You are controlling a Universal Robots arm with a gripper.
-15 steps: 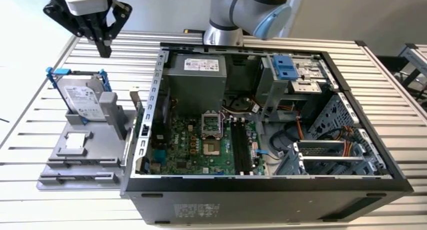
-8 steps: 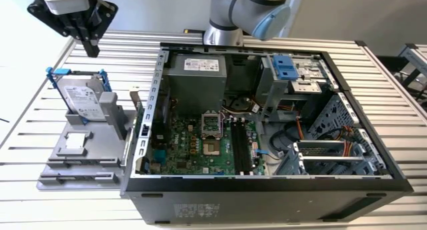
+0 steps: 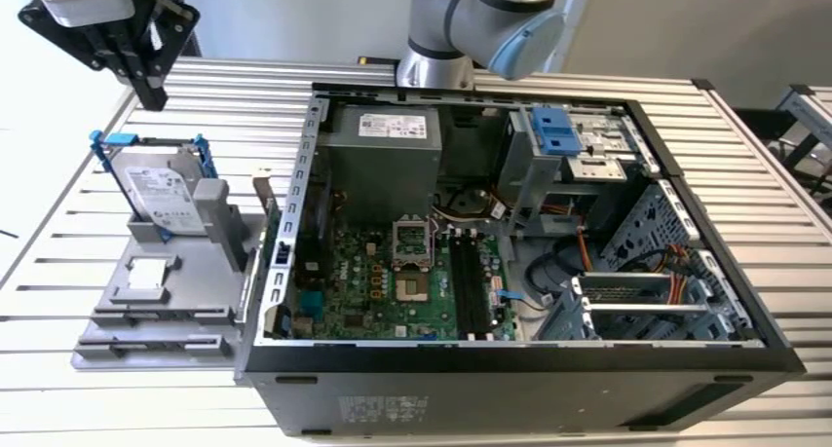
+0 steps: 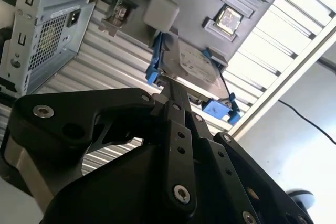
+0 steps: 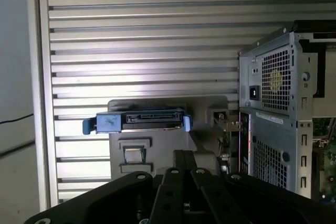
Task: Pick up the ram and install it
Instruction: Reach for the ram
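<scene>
Fingers [image 4: 176, 103] sit together, clamped on nothing; your gripper [image 3: 152, 97] hangs over the drive [image 3: 163, 189], well apart. In the exterior view you see the ram [image 3: 264, 205] in the slots at the holder's [image 3: 143, 320] front; table [image 3: 46, 272] stretches beyond the holder.
</scene>
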